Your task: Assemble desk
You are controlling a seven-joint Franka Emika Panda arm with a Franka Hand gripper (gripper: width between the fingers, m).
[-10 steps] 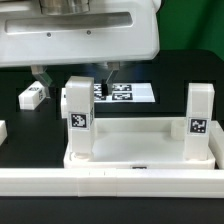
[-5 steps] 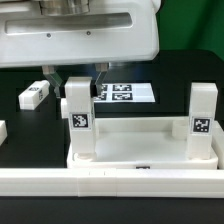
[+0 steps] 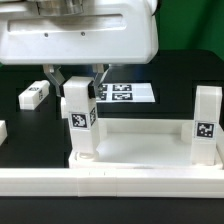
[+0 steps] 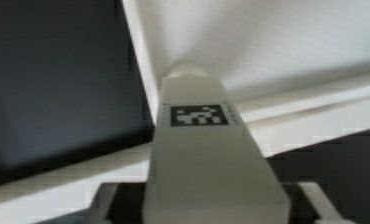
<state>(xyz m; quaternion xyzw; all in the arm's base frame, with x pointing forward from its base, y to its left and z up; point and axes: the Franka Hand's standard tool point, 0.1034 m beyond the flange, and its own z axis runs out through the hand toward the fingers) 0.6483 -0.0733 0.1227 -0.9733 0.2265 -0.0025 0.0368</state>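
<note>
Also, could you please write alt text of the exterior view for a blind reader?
The gripper is closed on the top of a white tagged leg standing in a corner of the tabletop at the exterior view's left. A second leg stands at the view's right; behind, a loose leg and the marker board lie on the black table.

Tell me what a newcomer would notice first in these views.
The claw is closed around the top of the tagged leg standing in a corner of the tabletop, on the exterior view's left. A second leg stands upright in the corner on the exterior view's right, while a loose leg and the marker board lie on the black table behind.
</note>
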